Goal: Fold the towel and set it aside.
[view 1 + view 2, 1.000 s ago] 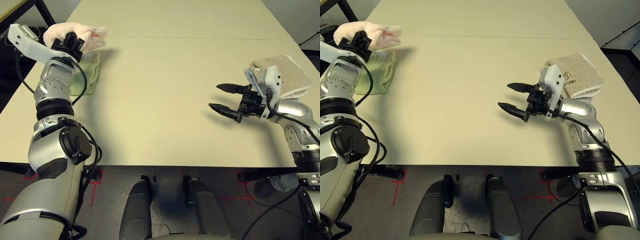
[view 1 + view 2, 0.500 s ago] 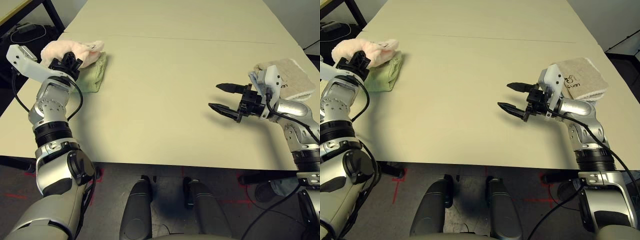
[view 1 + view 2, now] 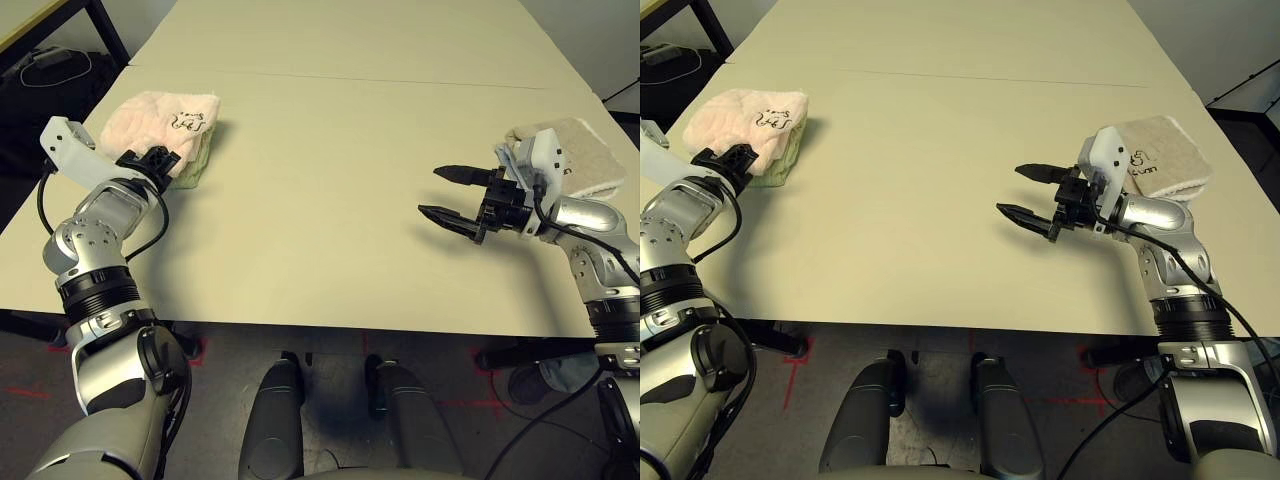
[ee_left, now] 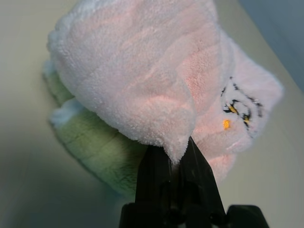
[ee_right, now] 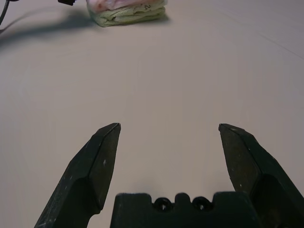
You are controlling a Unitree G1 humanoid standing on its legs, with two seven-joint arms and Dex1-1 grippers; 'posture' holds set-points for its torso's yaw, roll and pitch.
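Note:
The towel (image 3: 160, 113), pale pink and folded, with a small dark mark on top, lies on a light green towel (image 3: 197, 165) at the table's far left. My left gripper (image 3: 165, 160) is at the stack's near edge. In the left wrist view it is shut on a corner of the towel (image 4: 152, 71), its fingers (image 4: 156, 166) pressed together under the pink fold and above the green towel (image 4: 95, 147). My right gripper (image 3: 445, 192) hovers over bare table at the right, open and holding nothing, pointing left toward the distant stack (image 5: 126, 9).
A folded beige towel (image 3: 575, 150) with a dark mark lies at the table's right edge, behind my right wrist. A seam (image 3: 380, 82) crosses the tabletop behind both arms. Bare tabletop (image 3: 310, 190) stretches between the two grippers.
My left arm has lowered the pink towel from above onto the green towel, where it now rests. The view has also shifted. The right arm has stayed in place, open.

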